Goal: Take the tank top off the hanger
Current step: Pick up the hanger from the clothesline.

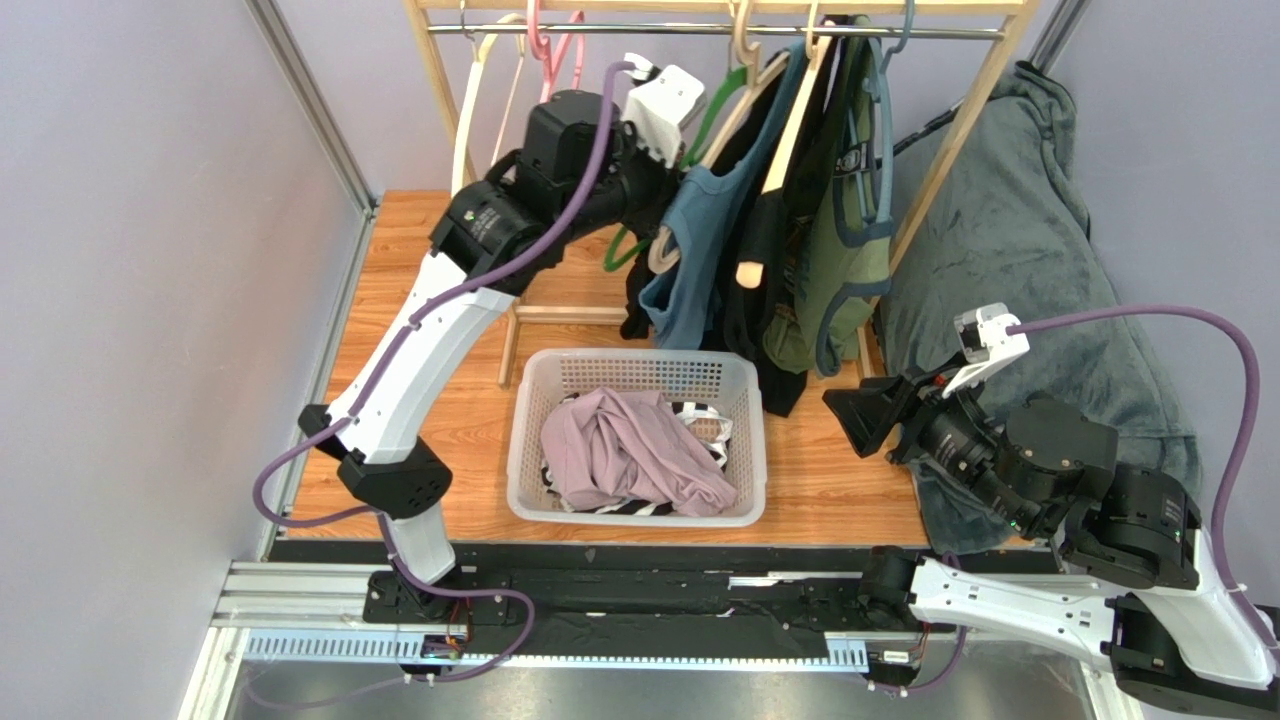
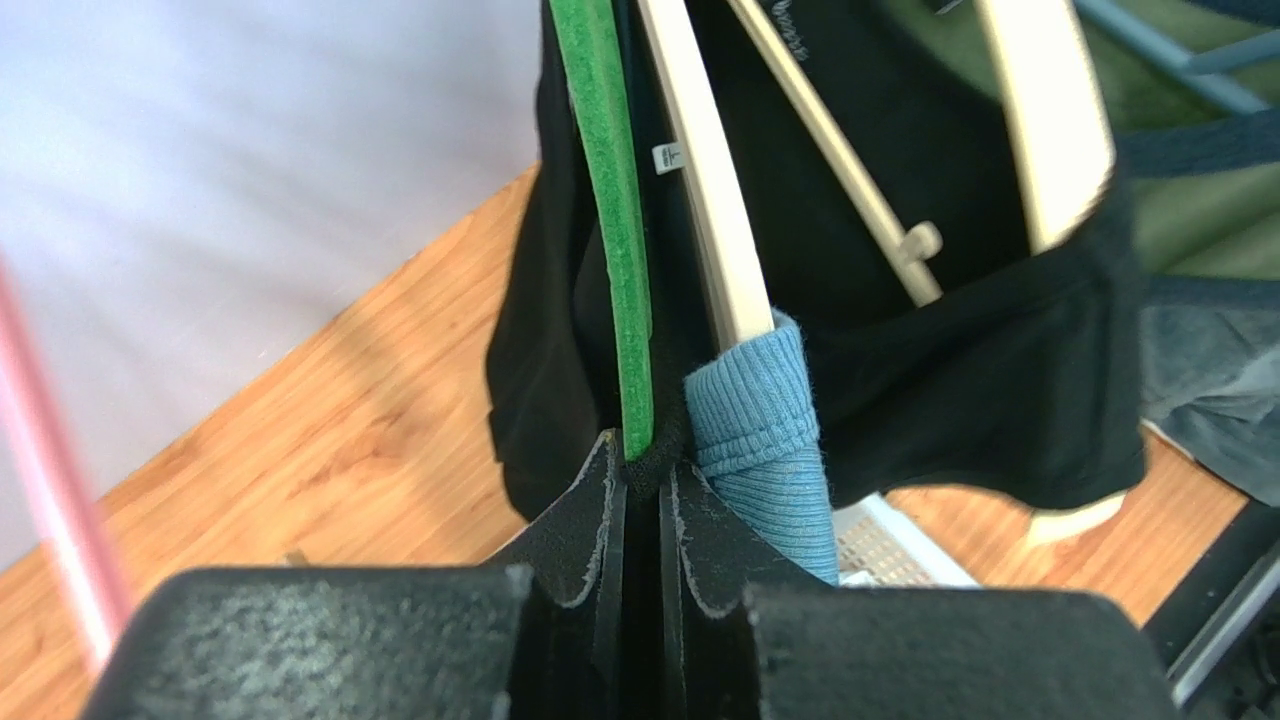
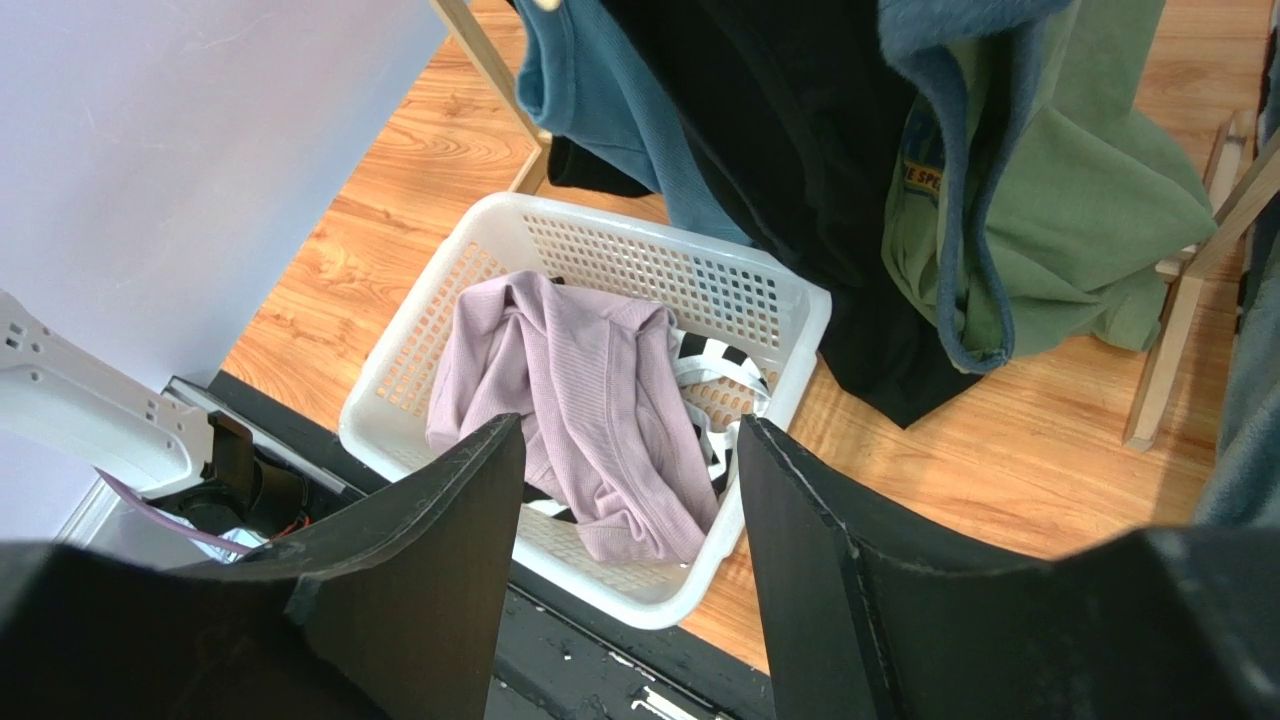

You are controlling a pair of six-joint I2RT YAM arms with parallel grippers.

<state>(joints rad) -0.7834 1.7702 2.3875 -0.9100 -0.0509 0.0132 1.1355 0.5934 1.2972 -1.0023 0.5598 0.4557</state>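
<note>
Top view: nothing is off yet. The black tank top point(image 1: 643, 308) hangs on its green plastic hanger point(image 1: 715, 113) at the wooden rack point(image 1: 436, 75), above a white lattice basket point(image 1: 525, 435) on the table point(image 1: 842, 480). Left wrist: the left fingers point(image 2: 643, 473) are pinched on a fold of its dark cloth, beside a blue ribbed strap point(image 2: 759, 428). Right wrist: the right fingers point(image 3: 631, 503) are spread, grasping nothing, over soft mauve cloth point(image 3: 571, 405) in the basket.

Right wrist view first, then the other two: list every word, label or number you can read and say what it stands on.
"SPO", with unclear letters before it and the rest covered: yellow patch on the green garment.
White tag beside the pale hanger: print too small to read.
Faint print near the top of the black garment: blurred, unreadable.
Top view: nothing readable.
</note>
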